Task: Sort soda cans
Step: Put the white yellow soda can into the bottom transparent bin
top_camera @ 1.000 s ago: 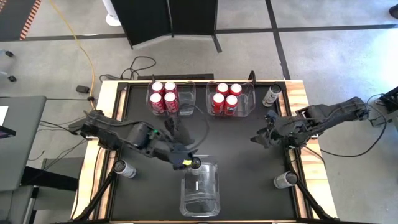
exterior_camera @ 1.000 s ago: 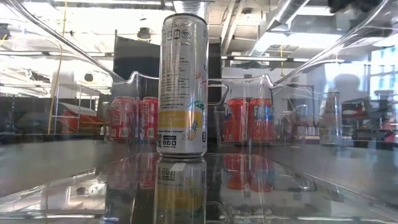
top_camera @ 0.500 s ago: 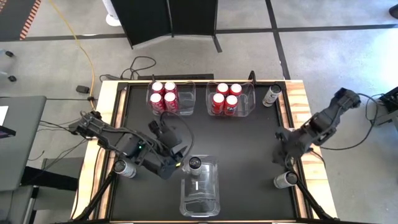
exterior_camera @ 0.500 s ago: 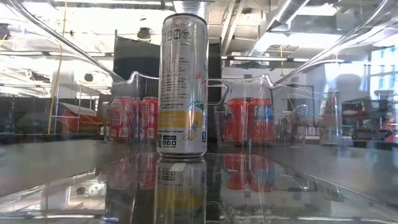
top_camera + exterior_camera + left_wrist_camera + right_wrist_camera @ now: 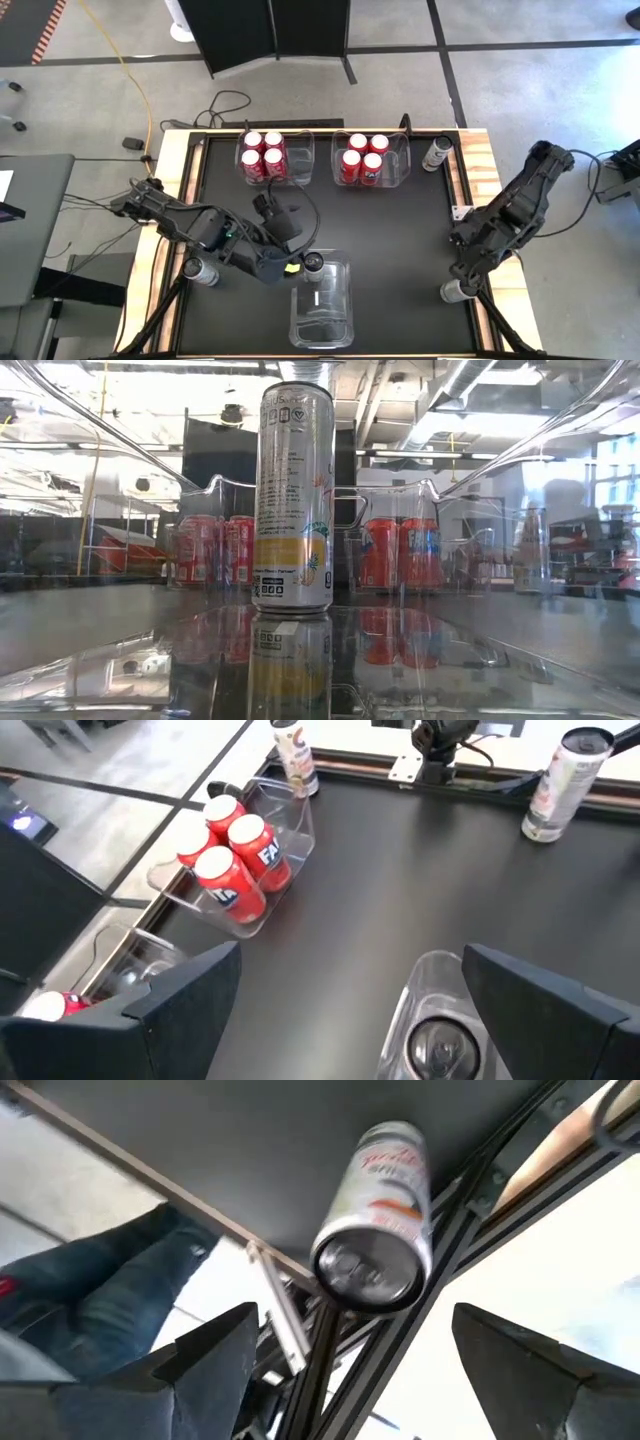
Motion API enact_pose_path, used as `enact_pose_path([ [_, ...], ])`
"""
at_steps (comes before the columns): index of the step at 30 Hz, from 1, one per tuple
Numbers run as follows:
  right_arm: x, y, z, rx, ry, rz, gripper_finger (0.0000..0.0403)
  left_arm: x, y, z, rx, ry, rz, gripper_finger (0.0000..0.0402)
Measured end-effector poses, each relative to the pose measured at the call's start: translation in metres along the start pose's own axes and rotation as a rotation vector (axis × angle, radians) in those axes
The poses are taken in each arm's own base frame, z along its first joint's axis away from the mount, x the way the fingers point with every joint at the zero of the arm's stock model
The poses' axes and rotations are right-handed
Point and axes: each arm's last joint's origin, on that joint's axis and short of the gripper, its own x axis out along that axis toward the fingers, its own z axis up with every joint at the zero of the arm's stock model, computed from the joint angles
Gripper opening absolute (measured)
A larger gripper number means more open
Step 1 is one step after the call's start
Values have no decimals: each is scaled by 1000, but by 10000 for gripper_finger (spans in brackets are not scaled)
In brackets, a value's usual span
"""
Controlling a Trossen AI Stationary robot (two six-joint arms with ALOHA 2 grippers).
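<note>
High view — silver can in clear bin; red cans behind.

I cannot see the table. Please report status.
Left gripper open beside front bin; one silver can inside. Right gripper open above corner can. Nothing blocking.

A black table with a light wooden edge fills the middle of the high view; two clear plastic bins stand near its upper edge and a third clear bin at its lower edge; a yellow cable crosses the grey floor at upper left; a dark panel stands at top centre.
</note>
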Motion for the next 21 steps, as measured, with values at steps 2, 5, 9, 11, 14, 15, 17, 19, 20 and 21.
enact_pose_path([
  [2, 7, 0, 2, -3, -10, -29, 352, 0, 0, 1, -1, -3, 0, 375],
  [5, 15, 4, 4, -7, -22, -69, 358, -1, 0, -1, -5, 11, -1, 375],
  [9, 22, 9, 5, -28, -42, -119, 368, -4, -3, -5, -17, 45, -40, 375],
  [11, 26, 11, 6, -30, -48, -145, 374, -6, -4, -7, -22, 50, -44, 375],
  [14, 31, 14, 6, -34, -50, -162, 381, -6, -4, -8, -23, 57, -40, 375],
  [15, 32, 15, 6, -33, -52, -168, 384, -6, -4, -8, -23, 58, -39, 375],
  [17, 34, 17, 6, -30, -53, -175, 389, -6, -4, -8, -18, 58, -39, 375],
  [19, 35, 18, 6, -23, -56, -183, 394, -6, -3, -8, -13, 60, -37, 375],
  [20, 36, 18, 6, -19, -56, -187, 397, -6, -3, -8, -9, 62, -36, 375],
  [21, 38, 19, 5, -18, -57, -192, 398, -6, -3, -9, -4, 66, -33, 375],
])
